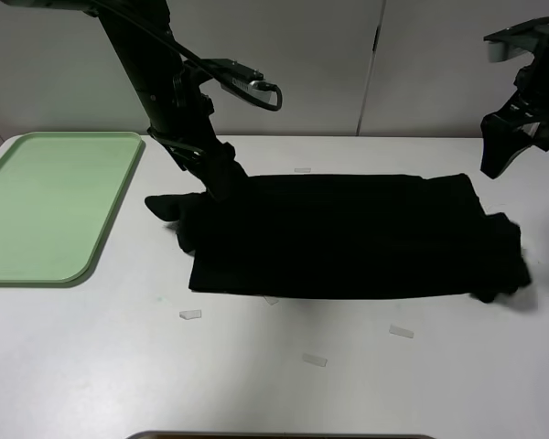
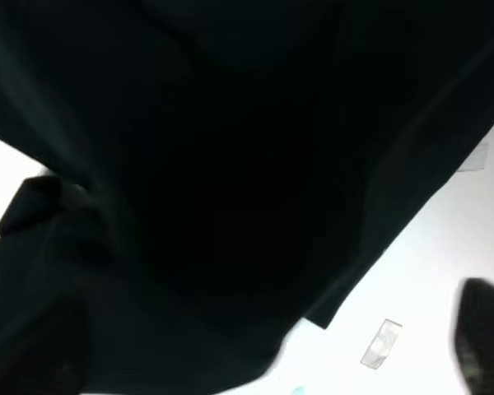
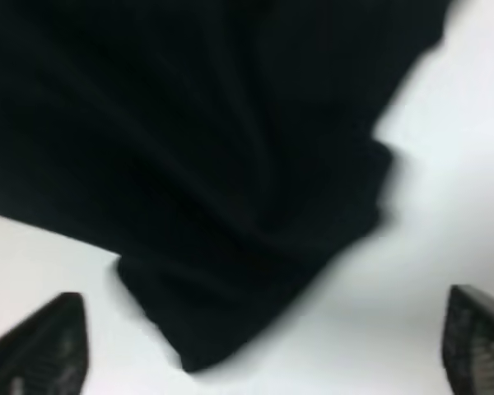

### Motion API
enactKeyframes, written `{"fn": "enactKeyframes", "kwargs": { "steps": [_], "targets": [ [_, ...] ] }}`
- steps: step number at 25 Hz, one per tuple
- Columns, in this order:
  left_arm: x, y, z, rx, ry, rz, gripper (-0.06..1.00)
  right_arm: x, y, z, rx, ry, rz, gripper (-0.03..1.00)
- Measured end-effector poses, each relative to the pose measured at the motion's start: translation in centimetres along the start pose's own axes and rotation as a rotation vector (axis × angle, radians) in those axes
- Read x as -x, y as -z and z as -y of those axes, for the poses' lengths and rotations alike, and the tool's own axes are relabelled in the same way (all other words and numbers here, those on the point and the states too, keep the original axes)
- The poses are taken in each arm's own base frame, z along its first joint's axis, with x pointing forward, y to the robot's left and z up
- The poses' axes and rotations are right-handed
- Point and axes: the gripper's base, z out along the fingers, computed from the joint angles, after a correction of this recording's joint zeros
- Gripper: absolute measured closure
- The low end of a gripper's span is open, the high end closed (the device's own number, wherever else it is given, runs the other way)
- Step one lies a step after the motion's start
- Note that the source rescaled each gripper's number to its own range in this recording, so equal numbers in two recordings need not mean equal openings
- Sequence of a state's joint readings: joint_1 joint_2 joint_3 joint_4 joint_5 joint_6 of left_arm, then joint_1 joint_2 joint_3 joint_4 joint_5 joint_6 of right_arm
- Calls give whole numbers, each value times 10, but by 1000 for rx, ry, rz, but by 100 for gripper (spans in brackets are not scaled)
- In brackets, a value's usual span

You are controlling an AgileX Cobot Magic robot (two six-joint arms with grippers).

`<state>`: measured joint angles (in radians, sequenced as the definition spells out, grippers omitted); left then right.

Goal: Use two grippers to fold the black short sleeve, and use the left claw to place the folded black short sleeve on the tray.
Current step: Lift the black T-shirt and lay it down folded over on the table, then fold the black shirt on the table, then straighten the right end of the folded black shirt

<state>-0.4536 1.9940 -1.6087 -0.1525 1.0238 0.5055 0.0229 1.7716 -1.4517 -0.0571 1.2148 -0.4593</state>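
Listing from the garment outward. Item: black short sleeve (image 1: 348, 233), already doubled into one long band, flat on the tabletop (image 1: 274, 384). Its long axis runs from one end effector to the other.

Left end effector (image 1: 207, 169): raised above one end of the band, cloth directly beneath it. I read the jaws as standing wide and gripping nothing, though one finger merges with the dark fabric in the wrist view.

Right end effector (image 1: 505, 146): raised above the opposite end, cloth below it, jaws spread and empty.

Tray (image 1: 55, 201): beside the left end effector on the side away from the shirt, well apart from the right one.

Judgement: the left arm is nearer both cloth and tray; the next fold should shorten the band lengthwise.

Tape scraps (image 1: 190, 315): loose on the tabletop near the band.
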Motion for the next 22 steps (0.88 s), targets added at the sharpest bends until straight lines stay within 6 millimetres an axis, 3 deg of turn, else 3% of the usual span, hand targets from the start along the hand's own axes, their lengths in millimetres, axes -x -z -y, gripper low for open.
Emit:
{"fn": "enactKeyframes", "kwargs": {
  "steps": [4, 13, 17, 22],
  "targets": [
    [0, 0, 0, 0, 0, 0, -4, -1, 0, 1, -11, -16, -5, -3],
    [0, 2, 0, -1, 13, -5, -5, 0, 1, 0, -5, -20, 0, -3],
    [3, 16, 1, 12, 64, 19, -5, 0, 7, -1, 1, -31, 29, -3],
    [-1, 41, 6, 42, 98, 50, -6, -4, 30, -7, 21, -56, 110, -3]
  ]
}}
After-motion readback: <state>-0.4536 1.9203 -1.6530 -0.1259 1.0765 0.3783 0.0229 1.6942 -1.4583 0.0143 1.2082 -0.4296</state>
